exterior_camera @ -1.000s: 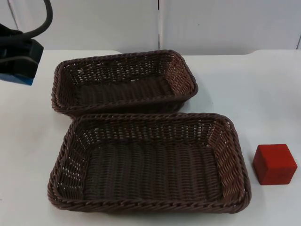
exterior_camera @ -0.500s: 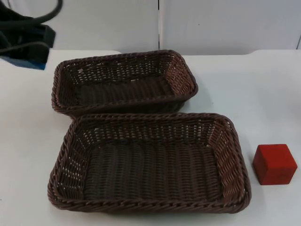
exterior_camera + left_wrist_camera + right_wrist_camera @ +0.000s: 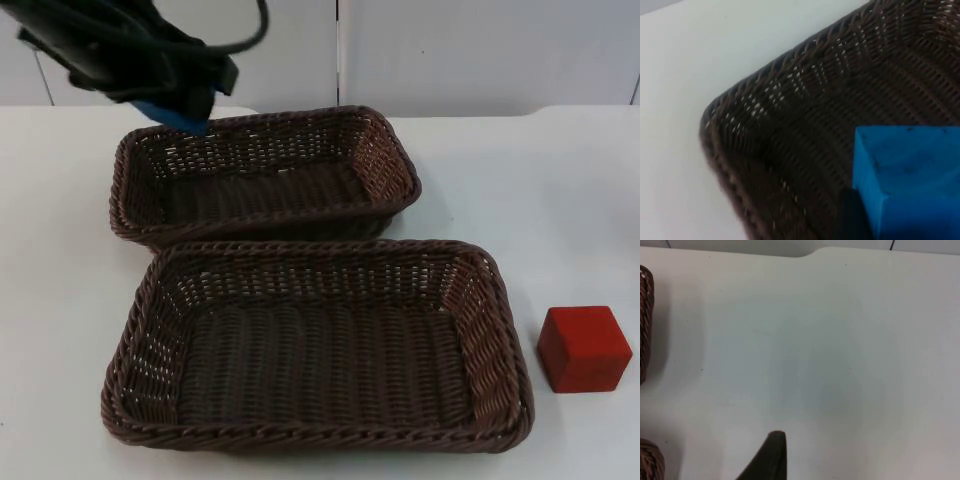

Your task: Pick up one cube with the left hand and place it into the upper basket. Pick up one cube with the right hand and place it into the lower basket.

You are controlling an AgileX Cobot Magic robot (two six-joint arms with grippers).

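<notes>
While nothing yet lay in either basket, the near ground of the top view was taken up by the lower dark brown woven wicker basket (image 3: 318, 345), with a red wooden cube (image 3: 584, 348) left standing on the white table top (image 3: 520, 180) just beside its right end. Behind it, touching or nearly so, the upper dark brown woven wicker basket (image 3: 265, 175) was seen. At its far left corner the left gripper (image 3: 175, 100) was held above the rim, closed on a blue cube (image 3: 907, 182), which in the left wrist view hung over the basket's inner wall. The release was judged best made once the cube was carried further inward over the floor, clear of the rim, and lowered. The right gripper (image 3: 771, 456) waited over bare table; its fingers were open.
</notes>
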